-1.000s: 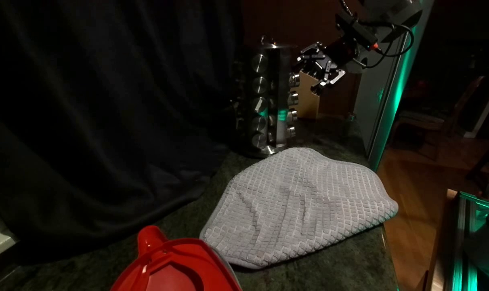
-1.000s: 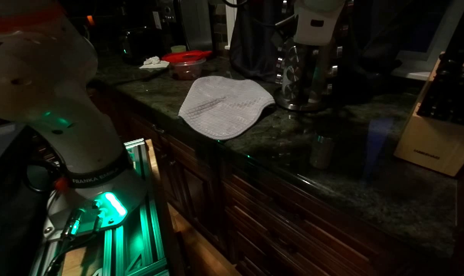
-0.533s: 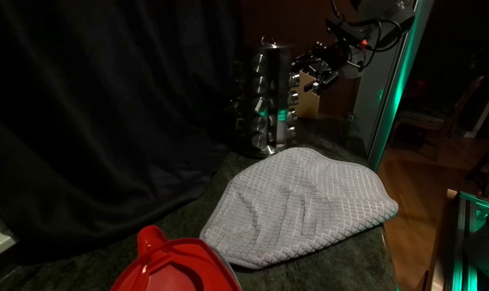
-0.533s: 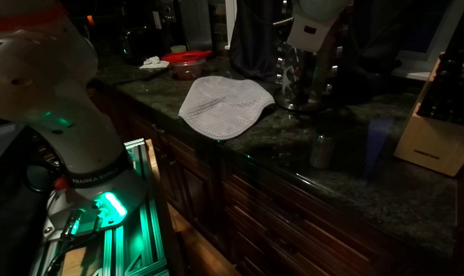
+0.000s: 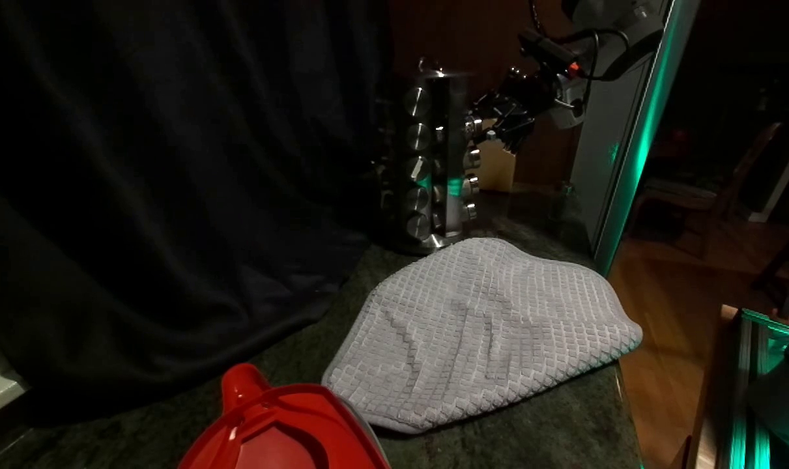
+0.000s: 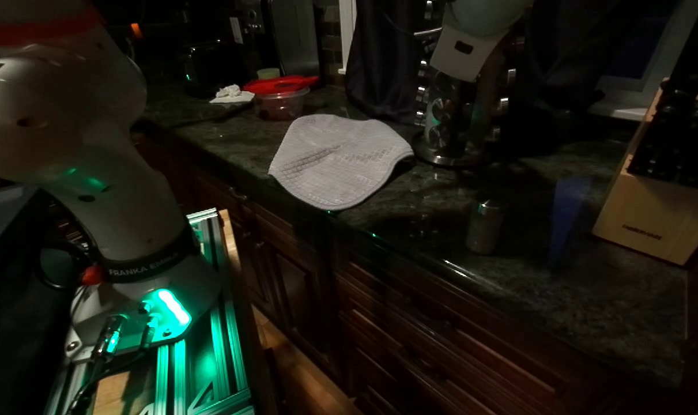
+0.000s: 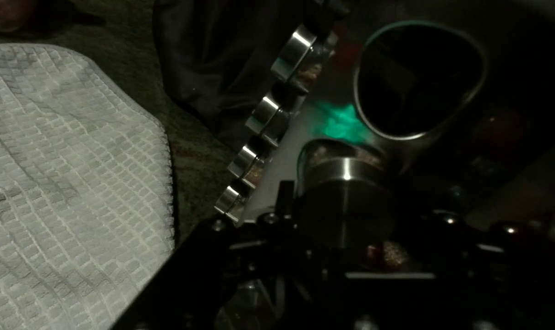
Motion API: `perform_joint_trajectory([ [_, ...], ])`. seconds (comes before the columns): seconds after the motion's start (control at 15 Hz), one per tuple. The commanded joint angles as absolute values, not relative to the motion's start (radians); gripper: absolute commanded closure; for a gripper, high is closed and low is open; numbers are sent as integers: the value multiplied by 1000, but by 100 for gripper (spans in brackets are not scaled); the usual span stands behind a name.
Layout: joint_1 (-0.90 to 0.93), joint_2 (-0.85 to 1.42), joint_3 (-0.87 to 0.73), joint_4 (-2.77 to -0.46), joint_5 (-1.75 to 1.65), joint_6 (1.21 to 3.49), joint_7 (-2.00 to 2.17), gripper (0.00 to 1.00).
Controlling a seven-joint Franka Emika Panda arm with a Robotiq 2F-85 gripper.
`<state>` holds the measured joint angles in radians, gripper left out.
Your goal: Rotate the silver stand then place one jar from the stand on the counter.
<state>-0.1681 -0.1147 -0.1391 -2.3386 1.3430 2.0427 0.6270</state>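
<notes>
The silver stand (image 5: pixel 455 215), a shiny chrome rack with tiers of lidded jars, stands upright beside the black curtain. In the wrist view its face shows an empty round hole (image 7: pixel 419 82), with a jar (image 7: pixel 346 169) seated just below it. My gripper (image 7: pixel 343 201) has its fingers on either side of that jar's metal lid and is still closing; the right finger is lost in shadow. An exterior view has the gripper (image 5: pixel 483 122) against the upper right side of the rack. A separate jar (image 6: pixel 484 227) rests upright on the dark counter (image 6: pixel 533 288).
A pale grey cloth (image 5: pixel 485 332) lies in front of the stand. A red-lidded container (image 6: pixel 280 98) sits farther along the counter. The wooden knife block (image 6: pixel 642 225) stands near the counter's end. Black curtain (image 5: pixel 172 195) hangs behind the rack.
My gripper has moved in toward the stand, and its fingers are closing around a jar lid. The top of the stand has shifted very slightly.
</notes>
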Motion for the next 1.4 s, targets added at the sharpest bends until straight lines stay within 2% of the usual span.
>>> perform_joint_trajectory([
  [0.0,-161,-117,-131,-2342,1387,2093,659,74],
  [1.33,-180,-81,-154,-2279,1310,2064,630,75],
])
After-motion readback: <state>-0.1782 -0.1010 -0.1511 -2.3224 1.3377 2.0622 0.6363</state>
